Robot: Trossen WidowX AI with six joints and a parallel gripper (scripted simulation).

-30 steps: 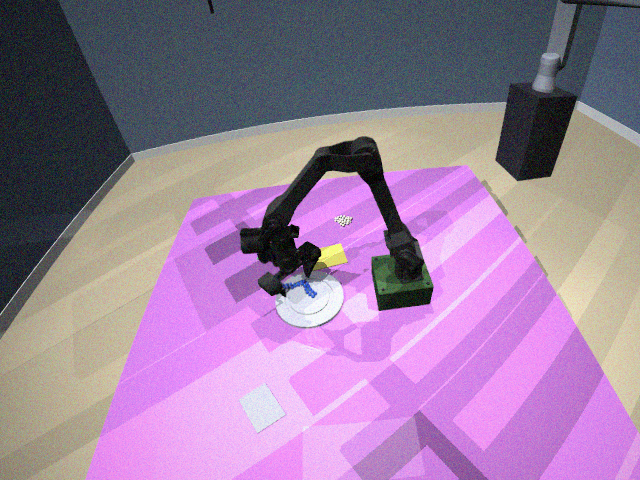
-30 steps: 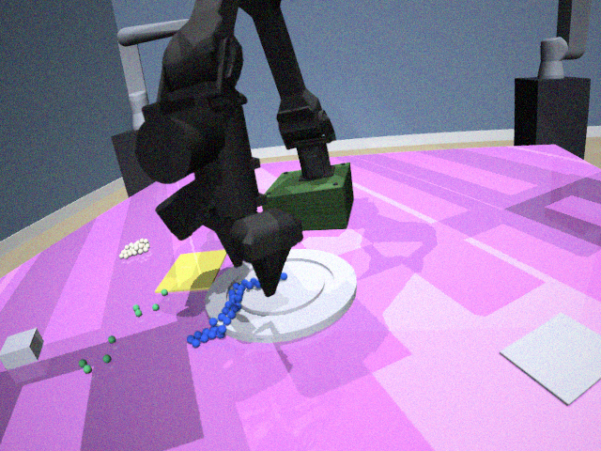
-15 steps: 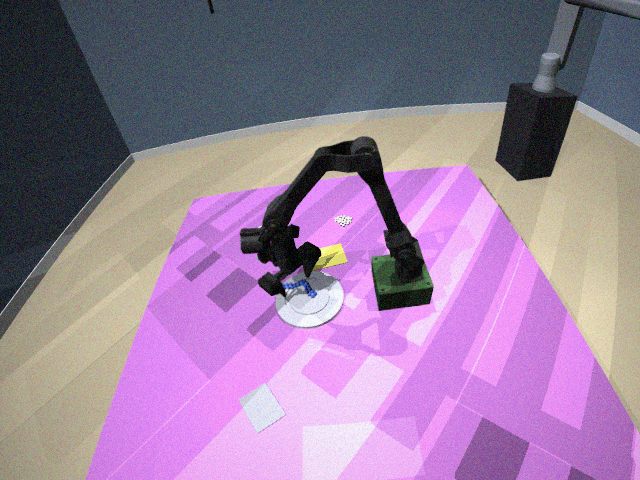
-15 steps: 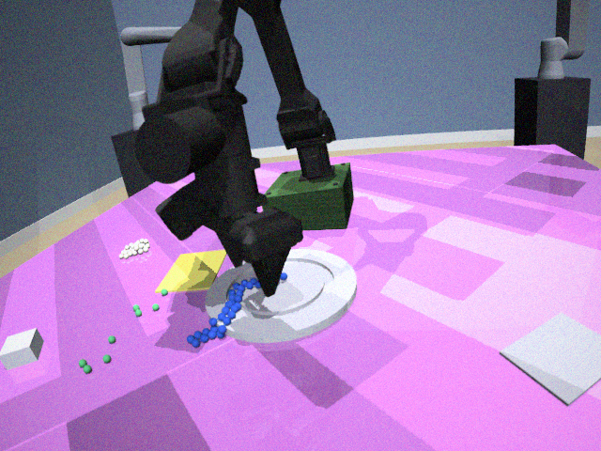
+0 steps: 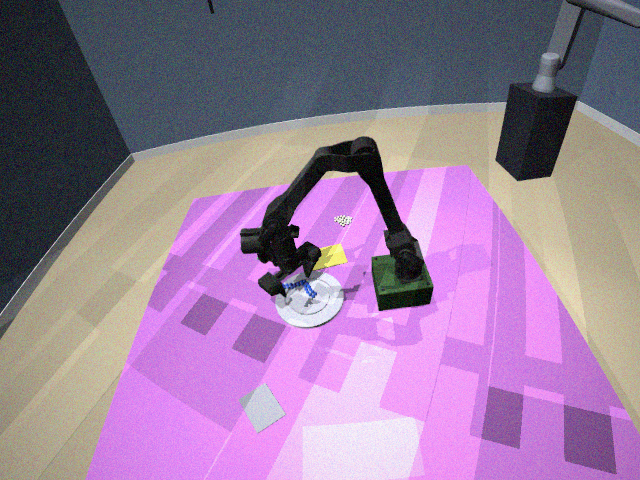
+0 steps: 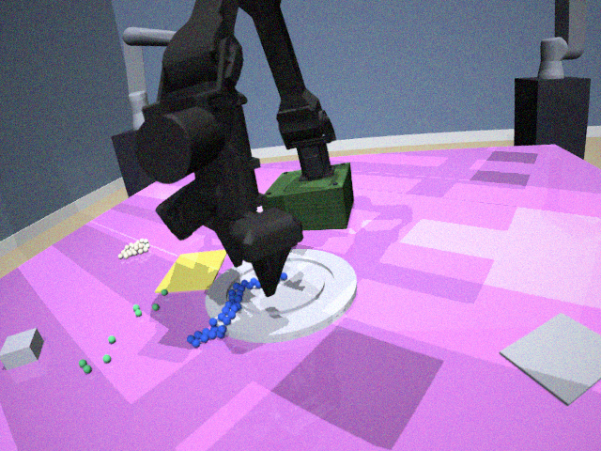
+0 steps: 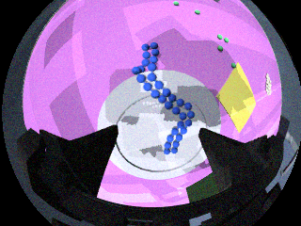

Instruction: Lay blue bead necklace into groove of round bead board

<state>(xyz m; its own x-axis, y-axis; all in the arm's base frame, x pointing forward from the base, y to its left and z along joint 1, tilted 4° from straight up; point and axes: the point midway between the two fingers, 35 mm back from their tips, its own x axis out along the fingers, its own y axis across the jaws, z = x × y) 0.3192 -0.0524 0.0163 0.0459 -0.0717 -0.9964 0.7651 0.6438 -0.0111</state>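
The gripper (image 6: pixel 266 272) hung over the white board (image 6: pixel 334 291), jaws spread wide and holding nothing. The blue necklace (image 6: pixel 225 310) lay partly across the board, its tail spilling over the rim onto the pink mat (image 6: pixel 437 388).

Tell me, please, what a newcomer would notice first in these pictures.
First the black arm bending over a white round bead board on the pink mat. Its open jaws hold nothing above the blue bead necklace, which lies across the board, one end trailing onto the mat.
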